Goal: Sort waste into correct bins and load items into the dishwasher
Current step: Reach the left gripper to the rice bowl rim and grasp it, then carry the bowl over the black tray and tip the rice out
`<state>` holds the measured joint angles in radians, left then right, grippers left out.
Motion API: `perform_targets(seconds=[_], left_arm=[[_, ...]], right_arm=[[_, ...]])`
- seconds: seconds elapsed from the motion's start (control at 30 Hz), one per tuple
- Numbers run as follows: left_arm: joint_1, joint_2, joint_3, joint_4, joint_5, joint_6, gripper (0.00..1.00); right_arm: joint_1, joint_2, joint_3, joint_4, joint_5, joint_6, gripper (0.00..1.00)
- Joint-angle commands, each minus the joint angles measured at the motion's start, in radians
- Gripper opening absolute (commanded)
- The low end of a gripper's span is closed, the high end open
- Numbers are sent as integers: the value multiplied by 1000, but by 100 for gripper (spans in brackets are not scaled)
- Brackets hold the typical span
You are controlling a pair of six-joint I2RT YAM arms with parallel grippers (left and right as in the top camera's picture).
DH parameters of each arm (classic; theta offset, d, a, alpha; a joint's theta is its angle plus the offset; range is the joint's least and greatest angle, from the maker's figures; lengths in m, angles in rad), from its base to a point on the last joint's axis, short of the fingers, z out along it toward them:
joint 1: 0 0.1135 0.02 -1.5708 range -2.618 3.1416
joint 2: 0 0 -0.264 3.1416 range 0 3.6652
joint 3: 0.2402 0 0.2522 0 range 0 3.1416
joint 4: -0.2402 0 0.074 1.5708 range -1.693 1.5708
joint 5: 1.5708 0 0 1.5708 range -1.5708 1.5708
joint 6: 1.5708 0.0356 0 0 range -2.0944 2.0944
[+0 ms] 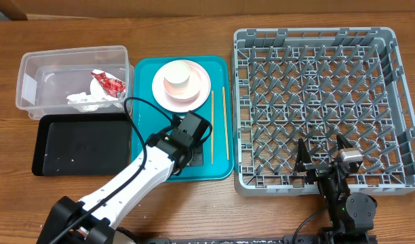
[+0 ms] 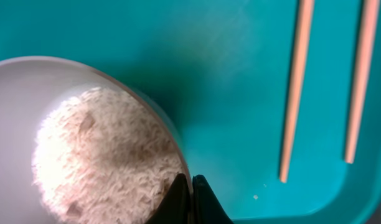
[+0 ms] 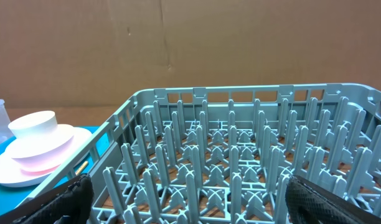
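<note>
Snugly between fingers [image 2: 177,200]: white bowl [image 2: 22,93] rim

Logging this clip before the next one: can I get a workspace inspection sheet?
Surface: wooden table.
Job's things: napkin and wrapper in clear tub; black tray next to it; plate, pink bowl and cup stacked on teal tray, chopsticks alongside; dish rack holds nothing.
Clutter: nothing seen.
Grippers: left gripper, jaws shut on the rim of the white bowl of rice; right gripper, jaws open at the rack.
Cables: black cable loops over teal tray's left edge.
Surroundings: cardboard wall.
</note>
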<state>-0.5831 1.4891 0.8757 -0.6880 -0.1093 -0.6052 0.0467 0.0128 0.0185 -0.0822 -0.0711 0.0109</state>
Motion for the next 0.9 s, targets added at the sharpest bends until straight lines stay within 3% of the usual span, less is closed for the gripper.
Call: perform_targets(seconds=[0.0, 0.27, 0.47, 0.87], left_arm=[[-6, 6, 111, -50, 6, 34, 4], [11, 6, 282, -240, -73, 87, 4], [105, 6, 347, -368, -63, 107, 4], [553, 0, 349, -389, 347, 367, 4]], right_arm=[[3, -9, -11, 5, -1, -4, 100], [3, -9, -11, 5, 0, -4, 100], [3, -9, -11, 5, 0, -4, 100], [3, -9, -11, 5, -1, -4, 100]])
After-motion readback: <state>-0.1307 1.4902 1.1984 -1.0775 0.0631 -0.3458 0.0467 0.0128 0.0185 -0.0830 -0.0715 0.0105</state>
